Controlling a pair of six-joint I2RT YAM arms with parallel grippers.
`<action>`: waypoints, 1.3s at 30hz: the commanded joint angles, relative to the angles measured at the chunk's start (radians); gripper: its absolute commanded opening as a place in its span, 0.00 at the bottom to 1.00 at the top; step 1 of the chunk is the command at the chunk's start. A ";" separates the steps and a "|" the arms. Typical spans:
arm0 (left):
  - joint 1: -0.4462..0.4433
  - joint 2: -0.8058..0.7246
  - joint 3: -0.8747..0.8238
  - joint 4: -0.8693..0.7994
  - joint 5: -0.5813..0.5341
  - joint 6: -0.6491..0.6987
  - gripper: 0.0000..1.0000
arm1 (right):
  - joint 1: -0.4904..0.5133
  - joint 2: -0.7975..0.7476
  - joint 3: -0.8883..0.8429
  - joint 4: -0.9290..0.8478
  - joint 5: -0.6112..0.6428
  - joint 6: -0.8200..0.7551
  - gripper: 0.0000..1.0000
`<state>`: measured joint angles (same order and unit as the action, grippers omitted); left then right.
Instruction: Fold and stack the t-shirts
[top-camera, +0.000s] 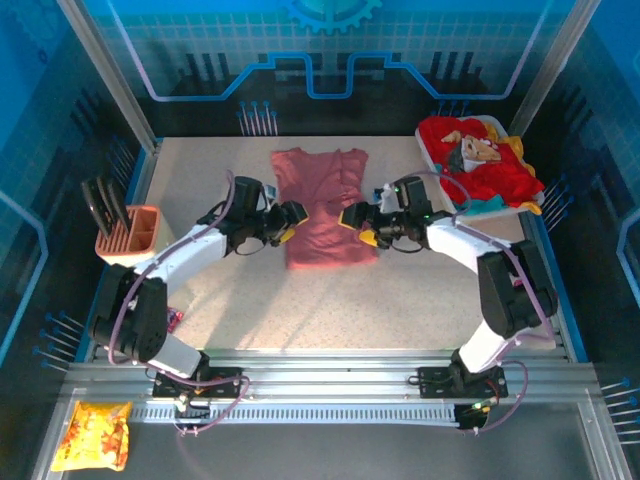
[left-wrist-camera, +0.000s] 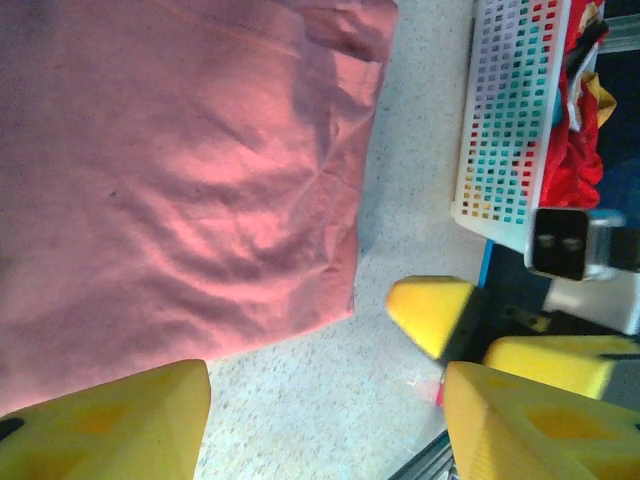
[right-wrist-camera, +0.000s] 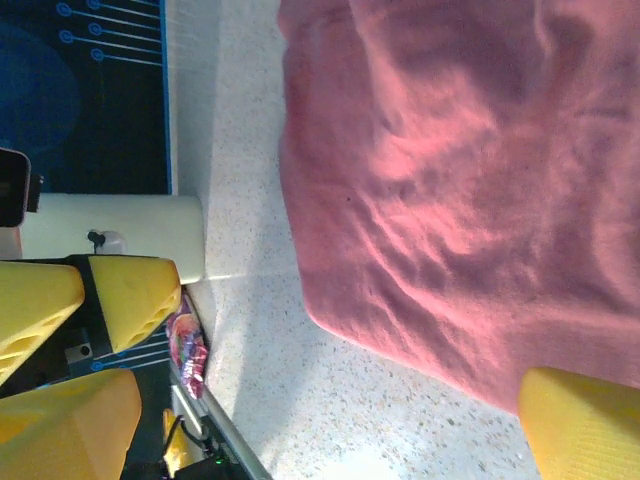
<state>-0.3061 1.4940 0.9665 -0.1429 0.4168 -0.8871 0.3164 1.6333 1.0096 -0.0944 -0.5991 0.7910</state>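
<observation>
The left tool (top-camera: 292, 222) is held spread, its yellow fingers (left-wrist-camera: 110, 425) set wide apart with nothing pinched between them. It is placed at the 9 o'clock edge of the pink t-shirt (top-camera: 322, 200) and pointed toward 3 o'clock. In the left wrist view one finger is seen just beside the shirt's hem corner, with speckled bench (top-camera: 300, 310) between the two fingers. No cloth is touched. The right tool (top-camera: 356, 224) is likewise spread wide and grips nothing. It is placed at the 3 o'clock edge of the same shirt and pointed toward 9 o'clock, so that the two tools face each other across the lower half of the garment. In the right wrist view one of its fingers (right-wrist-camera: 585, 425) is seen over the pink cloth and the other against the dark area beyond the bench edge. The pink t-shirt is laid flat and lightly wrinkled at the middle of the bench, its neck end toward 12 o'clock and its hem toward 6 o'clock. At about 2 o'clock on the bench a white perforated basket (left-wrist-camera: 505, 110) is set, and a heap of t-shirts (top-camera: 495, 178), red with some yellow and teal, is piled in it. At 9 o'clock a salmon rack (top-camera: 135, 235) is stood at the bench edge, with dark flat items (top-camera: 103, 205) upright in it. At 7 o'clock, beyond the arm rail, an orange-yellow snack bag (top-camera: 93, 435) is laid.
</observation>
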 joint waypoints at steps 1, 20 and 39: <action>0.022 -0.015 -0.037 -0.171 0.016 0.090 0.66 | -0.030 -0.052 0.074 -0.297 0.070 -0.191 0.98; 0.030 0.106 -0.196 -0.009 0.024 0.103 0.56 | -0.115 0.076 -0.037 -0.252 0.037 -0.349 0.56; 0.000 0.254 -0.170 0.144 -0.015 0.031 0.51 | -0.098 0.190 -0.042 -0.205 0.067 -0.328 0.51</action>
<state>-0.2813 1.6791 0.7826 -0.1001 0.4206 -0.8406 0.2104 1.8042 0.9741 -0.3099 -0.5308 0.4549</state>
